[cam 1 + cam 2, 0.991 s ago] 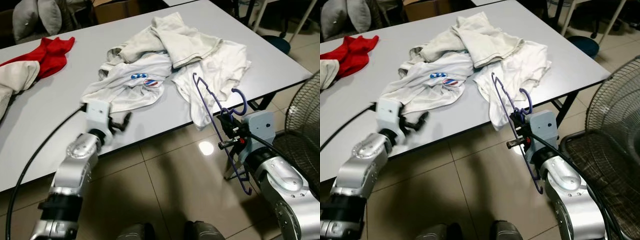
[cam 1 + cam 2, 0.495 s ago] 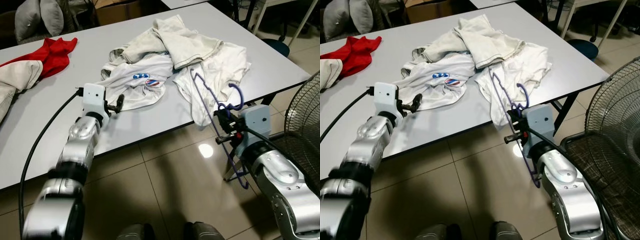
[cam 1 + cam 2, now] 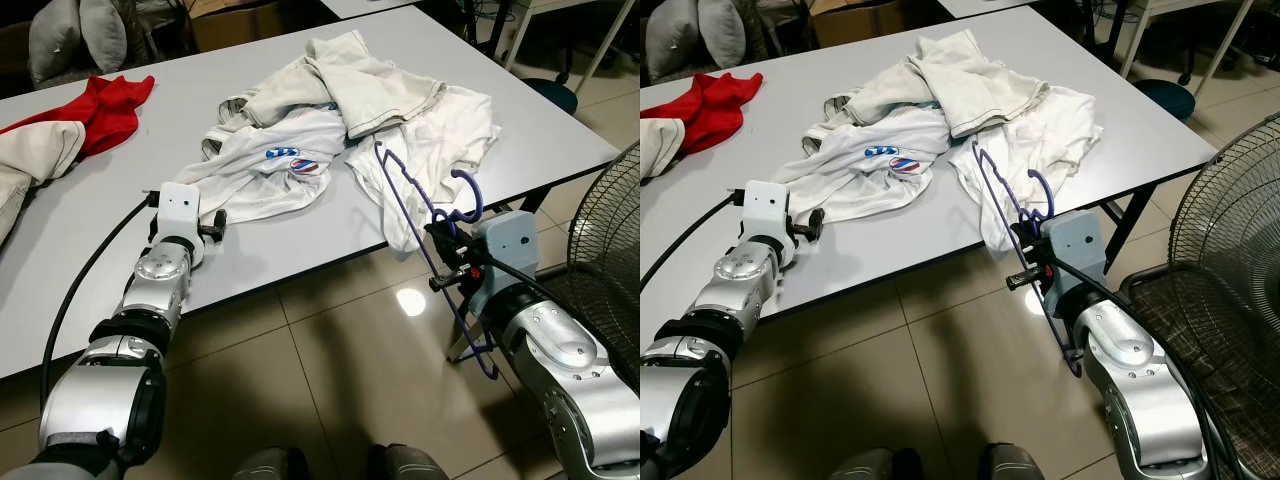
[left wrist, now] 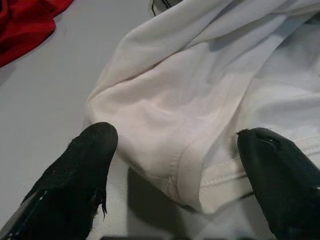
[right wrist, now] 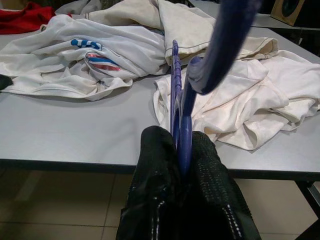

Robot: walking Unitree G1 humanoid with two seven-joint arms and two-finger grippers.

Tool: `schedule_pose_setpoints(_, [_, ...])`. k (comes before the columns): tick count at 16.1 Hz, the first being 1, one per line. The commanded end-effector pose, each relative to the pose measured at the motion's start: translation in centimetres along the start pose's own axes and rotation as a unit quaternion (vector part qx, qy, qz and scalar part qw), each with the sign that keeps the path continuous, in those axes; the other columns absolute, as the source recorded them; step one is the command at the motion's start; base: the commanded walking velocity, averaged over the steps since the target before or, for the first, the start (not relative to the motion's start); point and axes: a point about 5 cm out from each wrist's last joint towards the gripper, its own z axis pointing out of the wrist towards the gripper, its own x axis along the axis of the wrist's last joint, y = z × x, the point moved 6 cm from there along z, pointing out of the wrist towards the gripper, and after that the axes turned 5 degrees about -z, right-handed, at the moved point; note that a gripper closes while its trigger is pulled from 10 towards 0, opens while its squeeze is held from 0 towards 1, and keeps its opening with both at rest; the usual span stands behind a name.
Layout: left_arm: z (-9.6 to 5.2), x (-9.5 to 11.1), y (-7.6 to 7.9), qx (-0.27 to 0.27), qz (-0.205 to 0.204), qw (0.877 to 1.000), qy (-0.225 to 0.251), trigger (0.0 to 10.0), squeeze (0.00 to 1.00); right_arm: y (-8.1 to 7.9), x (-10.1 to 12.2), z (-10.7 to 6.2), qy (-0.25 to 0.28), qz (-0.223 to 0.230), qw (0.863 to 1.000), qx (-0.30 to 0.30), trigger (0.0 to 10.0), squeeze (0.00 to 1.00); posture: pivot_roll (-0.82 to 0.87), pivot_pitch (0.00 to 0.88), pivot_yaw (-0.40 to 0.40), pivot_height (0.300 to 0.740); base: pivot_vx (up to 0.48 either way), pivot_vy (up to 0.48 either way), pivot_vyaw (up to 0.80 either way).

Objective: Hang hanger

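Note:
A purple plastic hanger (image 3: 428, 215) stands upright off the table's front edge, and my right gripper (image 5: 181, 150) is shut on its neck just below the hook. A white T-shirt with a blue and red print (image 3: 275, 170) lies spread on the grey table (image 3: 300, 235). My left gripper (image 4: 177, 165) is open low over the table. Its black fingers (image 4: 87, 165) straddle the hem of the shirt's sleeve (image 4: 170, 130) without closing on it.
More white clothes (image 3: 400, 110) are heaped behind and right of the shirt, one hanging over the front edge. A red garment (image 3: 105, 105) and a beige one (image 3: 30, 150) lie at the far left. A floor fan (image 3: 1230, 230) stands at the right.
My left gripper has drawn back toward the shirt's sleeve edge and sits lower on the table. The hanger in my right gripper has shifted slightly left.

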Motion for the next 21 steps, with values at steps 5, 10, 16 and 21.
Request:
schedule_pose_setpoints(5, [-0.3, -2.3, -0.1, -0.019, -0.014, 0.998, -0.051, 0.0, 0.0, -0.1, 0.4, -0.1, 0.004, -0.007, 1.0, -0.001, 10.0, 0.0, -0.23, 0.103, 0.088, 0.74, 0.0, 0.0, 0.0])
schedule_pose_setpoints(10, [-0.3, -2.5, 0.2, -0.031, -0.029, 0.998, -0.056, 0.0, 0.0, -0.2, 0.3, 0.0, 0.005, -0.011, 1.0, 0.0, 10.0, 0.0, -0.23, 0.092, 0.09, 0.74, 0.0, 0.0, 0.0])
schedule_pose_setpoints(16, [-0.3, -2.4, 0.3, -0.041, -0.037, 0.997, -0.057, 0.0, 0.0, -0.5, 0.4, 0.2, 0.006, -0.016, 1.0, 0.006, 10.0, 0.0, -0.23, 0.084, 0.09, 0.74, 0.0, 0.0, 0.0])
schedule_pose_setpoints(21, [-0.3, -2.0, 1.0, -0.057, -0.075, 0.995, -0.044, 0.0, 0.0, -0.6, 0.4, 0.2, 0.007, -0.018, 1.0, 0.006, 10.0, 0.0, -0.23, 0.078, 0.095, 0.74, 0.0, 0.0, 0.0])
